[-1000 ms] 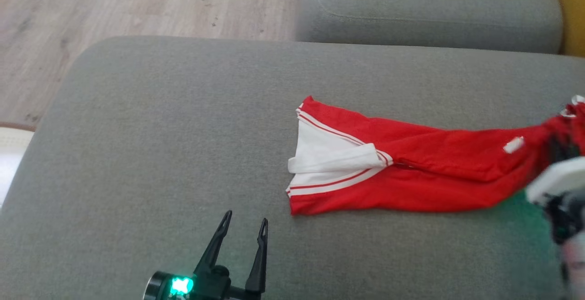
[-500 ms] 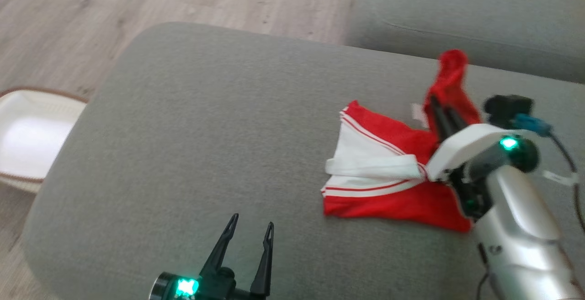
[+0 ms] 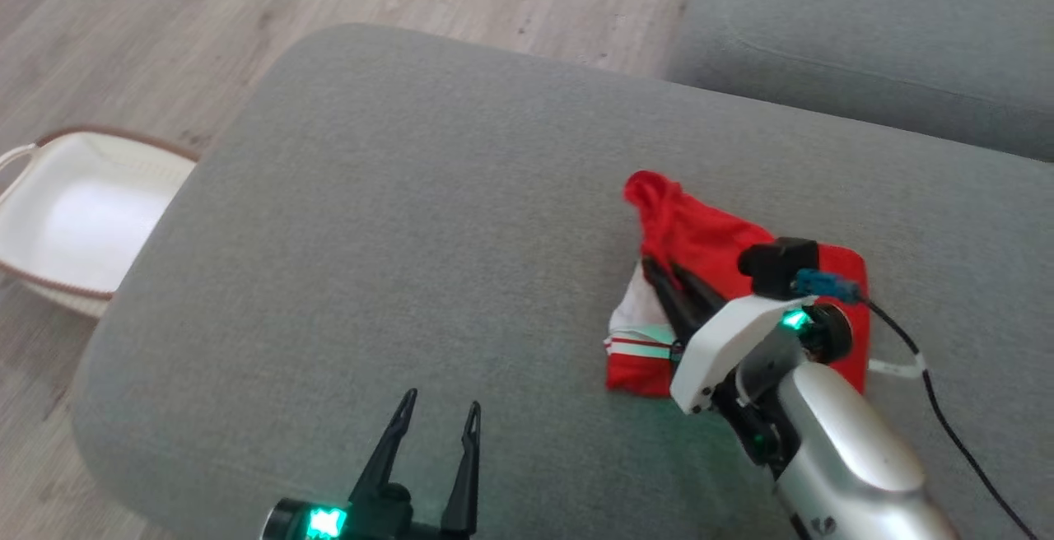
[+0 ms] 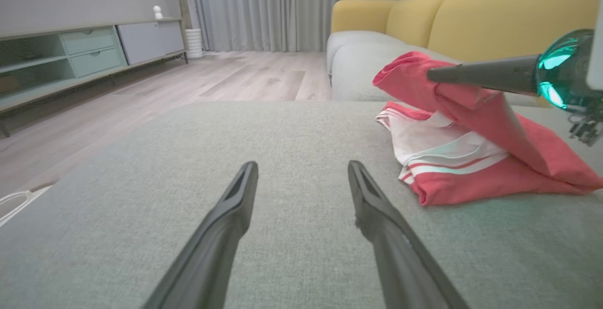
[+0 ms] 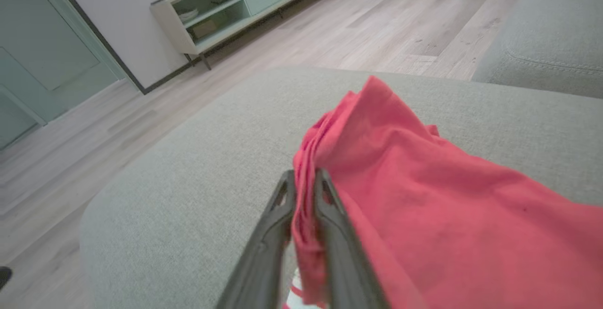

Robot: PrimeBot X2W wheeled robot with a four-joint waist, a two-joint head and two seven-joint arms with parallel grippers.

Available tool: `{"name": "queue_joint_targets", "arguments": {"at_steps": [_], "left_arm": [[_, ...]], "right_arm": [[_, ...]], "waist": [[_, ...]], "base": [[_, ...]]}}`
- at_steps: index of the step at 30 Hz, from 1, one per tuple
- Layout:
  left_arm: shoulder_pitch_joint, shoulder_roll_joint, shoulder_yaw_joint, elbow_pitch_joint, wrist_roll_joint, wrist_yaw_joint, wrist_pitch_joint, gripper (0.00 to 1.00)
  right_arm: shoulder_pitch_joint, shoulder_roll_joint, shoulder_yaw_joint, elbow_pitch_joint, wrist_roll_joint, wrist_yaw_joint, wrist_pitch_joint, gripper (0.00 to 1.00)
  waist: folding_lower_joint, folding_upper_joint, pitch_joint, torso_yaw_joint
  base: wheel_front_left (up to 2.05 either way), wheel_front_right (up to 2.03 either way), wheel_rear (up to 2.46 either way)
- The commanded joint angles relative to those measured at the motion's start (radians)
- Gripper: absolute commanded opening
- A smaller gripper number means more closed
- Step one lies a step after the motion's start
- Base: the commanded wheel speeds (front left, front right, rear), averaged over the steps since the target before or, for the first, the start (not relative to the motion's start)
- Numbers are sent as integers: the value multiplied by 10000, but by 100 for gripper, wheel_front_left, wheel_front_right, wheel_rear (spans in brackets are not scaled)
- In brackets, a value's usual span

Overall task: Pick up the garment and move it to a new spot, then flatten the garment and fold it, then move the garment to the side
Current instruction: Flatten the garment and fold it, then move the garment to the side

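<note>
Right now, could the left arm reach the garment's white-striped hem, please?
Probably yes: bare cushion lies between the open left fingers and the white-striped hem of the garment, though the right fingers, pinching the red fold above it, may crowd the approach.

Left gripper (image 3: 441,402): low at the near edge, fingers pointing forward, jaws spread wide, holding nothing.
Right gripper (image 3: 661,264): fingers angled up and left, pinched nearly together on a fold of the garment (image 3: 700,231).
Right forearm (image 3: 840,449): silver, rising from the lower right, green light lit at the wrist.
</note>
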Motion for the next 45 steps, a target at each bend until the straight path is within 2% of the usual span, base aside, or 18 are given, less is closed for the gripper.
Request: {"name": "queue_joint_targets", "arguments": {"at_steps": [1, 6, 15, 20, 25, 31, 45], "left_arm": [[-190, -135, 398, -306, 93, 37, -124, 100], [-57, -160, 851, -570, -52, 153, -124, 100], [116, -182, 1683, -1049, -18, 348, -124, 100], [285, -162, 1811, -1192, 152, 266, -124, 100], [667, -188, 1969, -1451, 325, 296, -124, 100], [1500, -254, 2215, -1523, 331, 304, -124, 100], [1641, -345, 2563, -1362, 529, 50, -124, 100]], "right_arm": [[-243, 157, 172, -492, 59, -9, -232, 100], [4, 104, 315, -917, 23, -9, -1006, 100], [953, -898, -567, -1539, -15, -9, -2902, 100], [1991, -1515, -1212, -1785, -437, -9, -3488, 100], [3369, -1603, -1966, -2367, -1327, -9, -3543, 100], [4757, -1355, -2204, -2968, -1700, -9, -3546, 100], [5231, -1151, -2420, -3281, -1868, -9, -3548, 100]], "waist": [[0, 0, -89, -200], [0, 0, -411, -1141], [0, 0, -886, -2922], [0, 0, -1144, -3446], [0, 0, -1298, -3660], [0, 0, -1446, -3761], [0, 0, -1510, -3527]], "base": [[0, 0, 0], [0, 0, 0], [0, 0, 0], [0, 0, 0], [0, 0, 0], [0, 0, 0], [0, 0, 0]]}}
